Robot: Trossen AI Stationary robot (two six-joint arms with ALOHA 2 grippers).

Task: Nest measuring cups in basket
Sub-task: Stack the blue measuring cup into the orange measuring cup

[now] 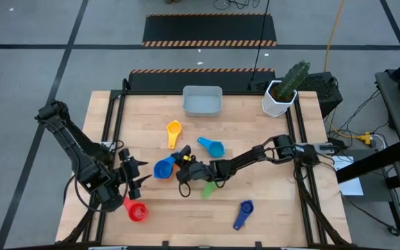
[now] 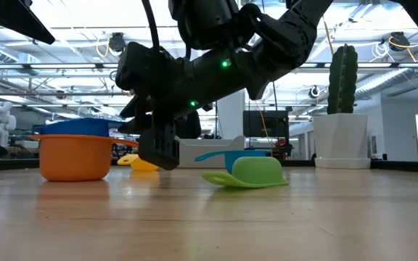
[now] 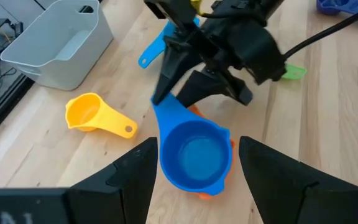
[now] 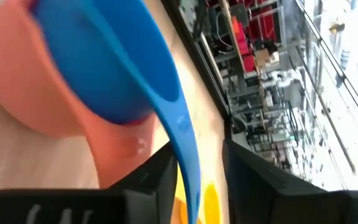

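A blue measuring cup (image 3: 194,155) sits nested in an orange cup (image 2: 75,158) at mid-table. My right gripper (image 3: 188,84) is open, low over the table, with its fingers on either side of the blue cup's handle (image 4: 188,149). My left gripper (image 3: 197,180) hangs open above and to the left of the nested pair, touching nothing. Loose on the wood lie a yellow cup (image 1: 173,132), a light blue cup (image 1: 212,146), a green cup (image 2: 256,172) mouth down, a red cup (image 1: 136,210) and a dark blue cup (image 1: 243,213). The basket (image 1: 202,101) stands at the far edge. My right gripper has the blue cup's handle (image 3: 166,115) running between its open fingers, which come in nearly level from the table's right. One finger (image 4: 160,180) lies close beside the handle; whether it touches I cannot tell. The cup rests in the orange cup.
A white pot with a green cactus (image 1: 283,90) stands at the far right corner. The red cup lies just beside my left arm's gripper. Bare wood shows along the near edge between the red and dark blue cups.
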